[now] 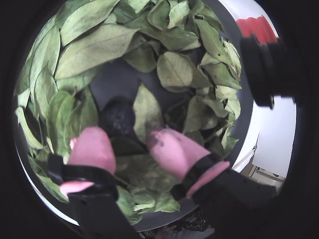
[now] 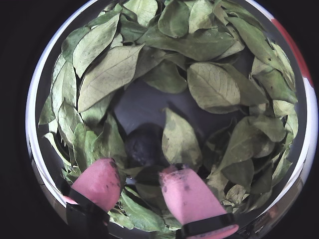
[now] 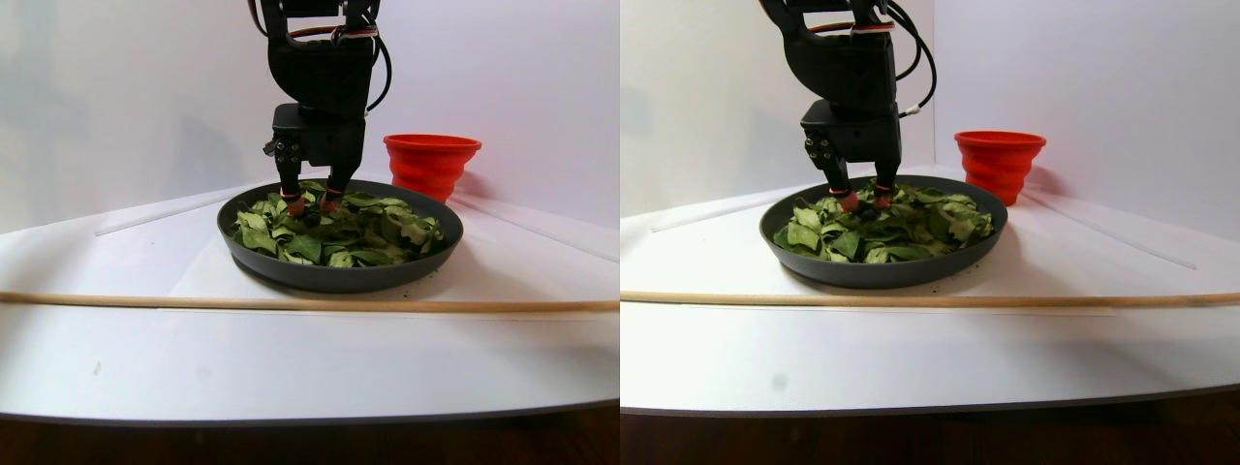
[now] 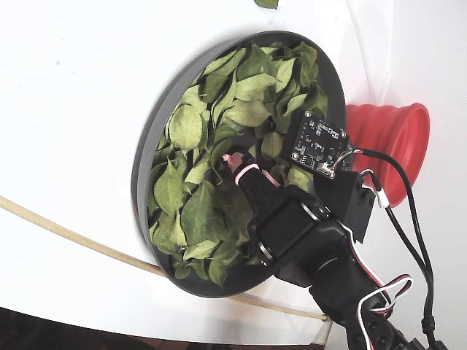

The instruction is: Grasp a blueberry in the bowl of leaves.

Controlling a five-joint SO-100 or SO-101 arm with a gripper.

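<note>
**Berry bracketed, pinch not yet made**

Down in the clearing: the blueberry [image 1: 118, 117], dark and round, sitting on a bare grey patch of the bowl [image 2: 144, 102] floor, ringed by the leaves [image 2: 107, 74]. One pointed leaf lying just beside it on the right in both wrist views, its edge close against the berry, possibly overlapping. Same berry in another wrist view [image 2: 144, 146], slightly ahead of the fingertips rather than squarely between them.

Lowered into the greenery, the gripper [image 1: 127, 144], jaws spread, pink pads [image 1: 92, 149] on either side of the gap and nothing held. Spread this wide, presumably, to clear the berry on both sides before closing. Tips touching or nearly touching leaves below; actual contact with the berry not visible.

From the stereo pair view, gripper [image 3: 310, 205] coming almost straight down over the left part of the bowl [image 3: 339, 276], fingertips at leaf level. Vertical approach sensible here: less raking of loose leaves.

Judgement: a small push forward and a gentle close needed; risk of pinching the neighbouring leaf along with the fruit, or squashing something this soft.

Further out, a red cup [image 3: 431, 165] behind the bowl, close to its rim, and a thin wooden stick [image 3: 291, 304] lying across the white table [image 3: 145, 358] in front.
</note>
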